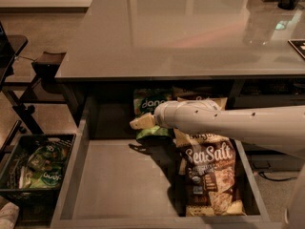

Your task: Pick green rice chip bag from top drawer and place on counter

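The green rice chip bag (147, 104) lies at the back of the open top drawer (119, 180), its upper part tucked under the counter's front edge. My gripper (141, 122), pale and wedge-shaped, sits at the end of the white arm that reaches in from the right. It hovers just in front of and over the bag's lower half, hiding part of it. The glossy grey counter (181, 32) spans the upper part of the view.
A brown-and-cream "Sea Salt" bag (209, 175) lies along the drawer's right side, with another partly under my arm. A black wire basket (43, 137) with green packets stands on the floor at left. A dark stand (47, 63) is beside the counter's left corner.
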